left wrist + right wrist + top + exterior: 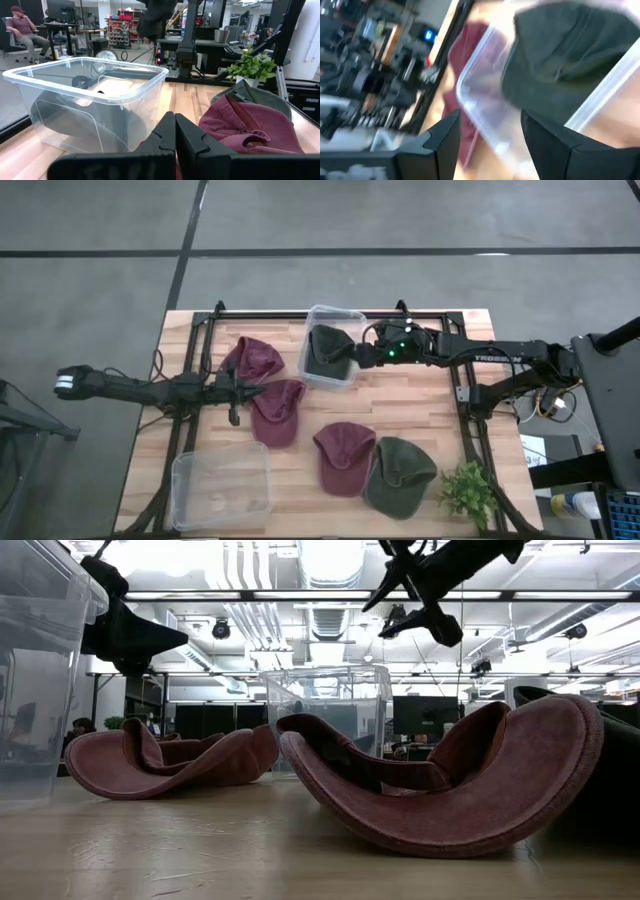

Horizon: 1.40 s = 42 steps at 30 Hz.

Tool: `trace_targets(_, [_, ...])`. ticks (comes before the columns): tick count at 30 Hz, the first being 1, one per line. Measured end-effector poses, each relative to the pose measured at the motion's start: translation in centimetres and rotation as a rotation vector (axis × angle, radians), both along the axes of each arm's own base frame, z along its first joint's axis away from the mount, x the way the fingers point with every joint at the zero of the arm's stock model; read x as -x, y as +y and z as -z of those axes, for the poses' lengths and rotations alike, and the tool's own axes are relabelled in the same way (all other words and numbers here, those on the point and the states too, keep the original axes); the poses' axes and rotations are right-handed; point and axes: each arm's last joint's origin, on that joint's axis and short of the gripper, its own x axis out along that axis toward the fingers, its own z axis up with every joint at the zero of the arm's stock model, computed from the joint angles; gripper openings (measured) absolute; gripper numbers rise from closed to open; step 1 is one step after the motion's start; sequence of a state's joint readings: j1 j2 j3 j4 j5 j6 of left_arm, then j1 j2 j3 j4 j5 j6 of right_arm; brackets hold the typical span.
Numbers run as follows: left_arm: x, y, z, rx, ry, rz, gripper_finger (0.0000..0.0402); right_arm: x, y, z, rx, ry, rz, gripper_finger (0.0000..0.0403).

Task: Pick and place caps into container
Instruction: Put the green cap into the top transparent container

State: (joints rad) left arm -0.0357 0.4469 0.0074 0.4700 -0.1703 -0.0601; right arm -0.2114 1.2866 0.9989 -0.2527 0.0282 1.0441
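At the far side of the desk [420, 435], a dark olive cap [330, 348] already lies inside the far clear container [348, 317]. The right claw [362, 354] hangs just beside that bin's right rim, its fingers spread apart and holding nothing. If it swings away low, it could clip the rim and drag the light bin, or catch the cap's edge and pull it back out.

The left claw [234, 412] sits by the maroon cap [276, 411] at mid-left, its fingers pressed together with nothing visibly between them. Closing on soft fabric from that stance risks pinching only a fold, so the cap might slip free in the air. A second maroon cap [254, 359] lies touching the first and could be dragged along.

Two caps, another maroon [343, 457] and another olive [400, 474], overlap near the plant [468, 492]; lifting one may disturb its neighbour. An empty near container [222, 488] stands at near left.
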Motion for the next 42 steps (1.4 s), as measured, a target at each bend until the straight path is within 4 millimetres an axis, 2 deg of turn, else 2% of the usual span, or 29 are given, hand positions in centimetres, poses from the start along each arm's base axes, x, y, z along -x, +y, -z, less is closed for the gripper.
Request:
trace_targets(5, [0.0, 0.0, 0.0, 0.000, 0.001, 0.000, 0.0000, -0.1, 1.5, 0.3, -0.117, 0.015, -0.171, 0.0188])
trace_targets(11, [0.0, 0.0, 0.0, 0.000, 0.000, 0.000, 0.0000, 0.0, 3.9, 0.9, -0.209, 0.081, -0.286, 0.0180])
trace_targets(16, [0.0, 0.0, 0.0, 0.000, 0.001, 0.000, 0.0000, 0.1, 5.4, 1.1, -0.204, 0.115, -0.351, 0.0178])
trace_targets(20, [0.0, 0.0, 0.0, 0.000, 0.000, 0.000, 0.0000, 0.1, 6.2, 1.2, -0.135, 0.125, -0.412, 0.0180])
trace_targets(27, [0.0, 0.0, 0.0, 0.000, 0.000, -0.001, 0.0000, 0.2, 8.7, 1.2, -0.049, 0.134, -0.558, 0.0176])
trace_targets(31, [0.0, 0.0, 0.0, -0.007, 0.001, -0.001, 0.0000, 0.4, 10.2, 1.2, -0.076, 0.138, -0.604, 0.0172])
trace_targets(35, [0.0, 0.0, 0.0, -0.125, 0.017, -0.014, 0.0000, 0.8, 11.9, 1.2, -0.135, 0.146, -0.640, 0.0171])
trace_targets(42, [0.0, 0.0, 0.0, -0.081, 0.011, -0.015, 0.0000, 1.8, 14.5, 1.6, -0.178, 0.213, -0.693, 0.0171])
